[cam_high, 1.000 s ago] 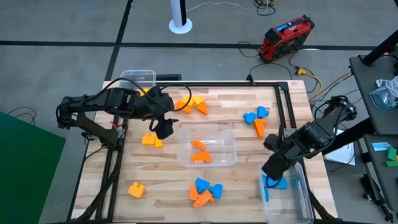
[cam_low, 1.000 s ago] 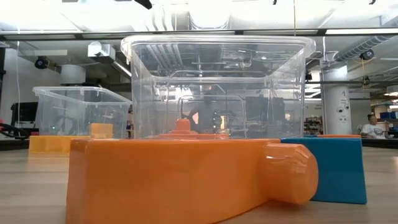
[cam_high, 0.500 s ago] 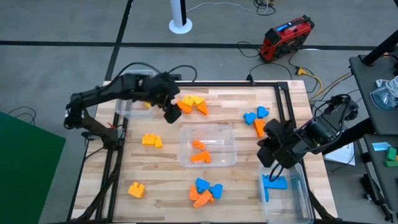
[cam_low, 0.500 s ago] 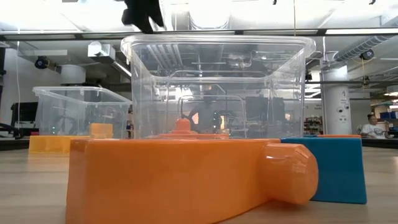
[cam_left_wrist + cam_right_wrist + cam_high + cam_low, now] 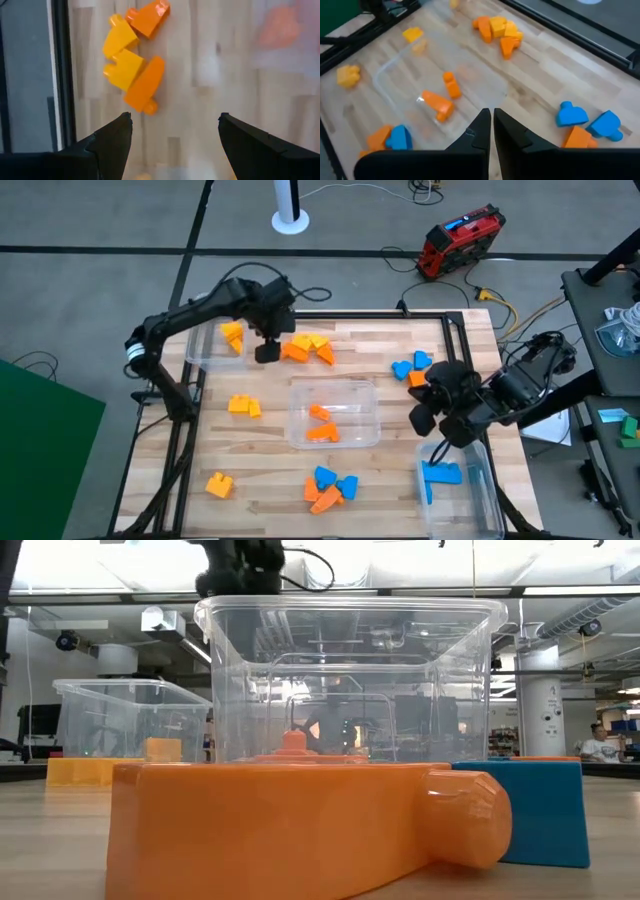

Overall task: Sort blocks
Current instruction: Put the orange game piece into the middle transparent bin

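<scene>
I have the table (image 5: 400, 470) with three clear bins. My left gripper (image 5: 267, 352) has swung from the left bin (image 5: 205, 345), where a yellow block (image 5: 233, 335) now lies, to the far orange-and-yellow cluster (image 5: 307, 347), fingers spread and empty. My right gripper (image 5: 425, 420), fingers pressed together and empty, has lifted off the near-right bin (image 5: 475, 500) holding a blue block (image 5: 443, 473). Several drops done, I judge; many blocks remain.

Two black jointed arms

Left arm (image 5: 190, 320), upper left, trails a looping black cable; right arm (image 5: 500, 395), at right, has blocky matte segments and tapered fingers (image 5: 475, 132).
</scene>
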`<act>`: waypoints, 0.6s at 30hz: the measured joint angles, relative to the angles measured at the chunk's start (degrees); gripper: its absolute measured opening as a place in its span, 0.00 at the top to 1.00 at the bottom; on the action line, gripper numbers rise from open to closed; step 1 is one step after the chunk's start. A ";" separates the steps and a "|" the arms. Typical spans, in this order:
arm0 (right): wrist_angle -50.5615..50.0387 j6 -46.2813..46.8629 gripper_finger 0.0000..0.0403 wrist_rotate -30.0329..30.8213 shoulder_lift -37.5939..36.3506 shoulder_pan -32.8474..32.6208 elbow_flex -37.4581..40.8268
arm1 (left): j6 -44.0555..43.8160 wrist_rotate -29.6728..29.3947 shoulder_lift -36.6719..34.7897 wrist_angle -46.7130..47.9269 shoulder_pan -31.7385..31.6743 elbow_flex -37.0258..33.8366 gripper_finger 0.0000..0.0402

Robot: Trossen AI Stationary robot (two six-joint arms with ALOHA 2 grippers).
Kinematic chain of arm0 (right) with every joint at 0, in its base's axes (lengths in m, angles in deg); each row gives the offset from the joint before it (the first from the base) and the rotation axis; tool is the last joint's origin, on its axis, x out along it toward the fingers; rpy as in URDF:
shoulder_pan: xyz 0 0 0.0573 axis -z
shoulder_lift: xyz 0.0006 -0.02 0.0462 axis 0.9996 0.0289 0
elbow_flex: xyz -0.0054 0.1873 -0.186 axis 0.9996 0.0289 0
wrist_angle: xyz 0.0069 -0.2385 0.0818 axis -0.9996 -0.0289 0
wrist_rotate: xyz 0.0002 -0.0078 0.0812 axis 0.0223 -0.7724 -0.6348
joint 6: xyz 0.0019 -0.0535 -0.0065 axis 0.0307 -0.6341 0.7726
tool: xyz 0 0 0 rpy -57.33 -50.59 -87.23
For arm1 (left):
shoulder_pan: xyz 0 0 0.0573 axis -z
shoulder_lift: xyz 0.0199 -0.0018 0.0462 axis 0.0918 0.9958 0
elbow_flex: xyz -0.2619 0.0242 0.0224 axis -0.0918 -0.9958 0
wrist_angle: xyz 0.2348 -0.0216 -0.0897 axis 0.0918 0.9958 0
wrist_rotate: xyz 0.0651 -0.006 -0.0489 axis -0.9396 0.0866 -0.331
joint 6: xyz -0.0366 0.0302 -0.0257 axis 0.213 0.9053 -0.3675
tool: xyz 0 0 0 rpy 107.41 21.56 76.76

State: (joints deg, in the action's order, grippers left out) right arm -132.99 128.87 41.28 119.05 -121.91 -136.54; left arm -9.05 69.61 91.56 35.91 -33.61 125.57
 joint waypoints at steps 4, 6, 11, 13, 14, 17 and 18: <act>0.00 1.03 0.97 0.01 -0.04 3.23 0.00 | 5.29 0.90 3.39 -2.10 -2.35 0.00 0.33; 0.00 2.53 0.97 -0.01 -0.17 4.96 0.00 | 7.12 3.43 4.91 -2.50 -3.71 0.00 0.33; 0.02 3.60 0.97 -0.10 -0.33 8.54 0.00 | 11.41 5.98 7.50 -5.40 -7.17 0.00 0.33; 0.04 3.65 0.97 -0.33 -0.33 9.97 0.01 | 12.79 6.13 8.28 -6.50 -8.34 0.00 0.33; 0.07 3.65 0.97 -0.41 -0.33 10.69 0.01 | 13.43 6.42 8.65 -6.89 -8.90 0.00 0.33; 0.18 3.67 0.97 -0.55 -0.33 12.64 0.02 | 16.58 7.06 9.55 -6.83 -9.89 -0.45 0.33; 0.24 3.59 0.97 -0.80 -0.35 13.28 0.02 | 17.88 7.12 9.74 -6.59 -10.07 -0.80 0.33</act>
State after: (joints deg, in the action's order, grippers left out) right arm -132.75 132.46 40.48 118.70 -108.62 -136.52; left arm 8.84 76.73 101.30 29.32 -43.68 124.77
